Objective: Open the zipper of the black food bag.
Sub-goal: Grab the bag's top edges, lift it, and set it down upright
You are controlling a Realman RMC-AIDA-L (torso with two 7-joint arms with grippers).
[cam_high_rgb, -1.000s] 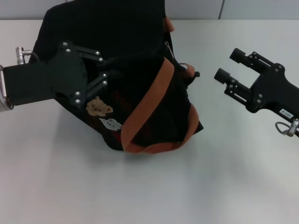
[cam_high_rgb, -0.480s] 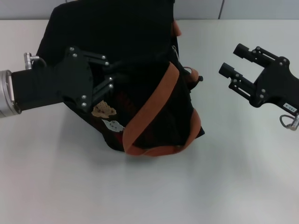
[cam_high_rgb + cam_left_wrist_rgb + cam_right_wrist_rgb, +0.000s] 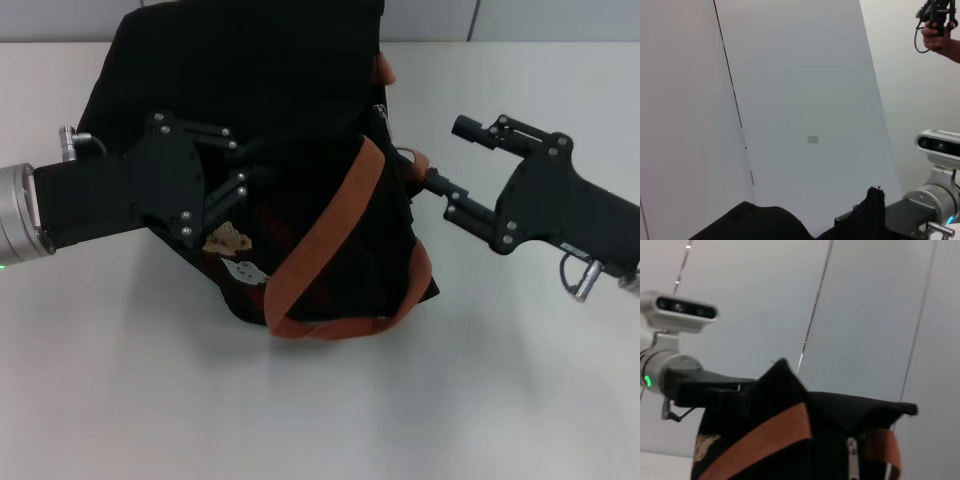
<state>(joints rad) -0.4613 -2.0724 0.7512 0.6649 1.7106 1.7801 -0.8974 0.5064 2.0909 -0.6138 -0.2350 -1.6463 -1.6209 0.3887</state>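
**A:** What has changed since a second ago?

**B:** My right gripper (image 3: 432, 156) has swung in from the right and now sits just beside the black food bag (image 3: 270, 130), at its right end. The bag has shifted a little toward the right. My left gripper (image 3: 245, 170) stays on the bag's left face.

**A:** How does the bag lie?

**B:** It is a boxy, soft fabric tote, slumped on the white table (image 3: 320, 400). Its long axis runs from far left to near right, and its top edge faces my right arm. Two orange-brown strap handles (image 3: 325, 240) loop across it. Tan and white bear patches (image 3: 232, 252) show just below my left gripper.

**A:** And the zipper?

**B:** In the right wrist view the zipper (image 3: 854, 467) runs down the bag's end, with a small silver metal pull tab. It lies beside an orange-brown strap.

**A:** What are your grippers doing?

**B:** The right one's two fingers (image 3: 470, 128) are spread apart, with nothing between them. The left one's fingers are nearly closed, pinching the black fabric.
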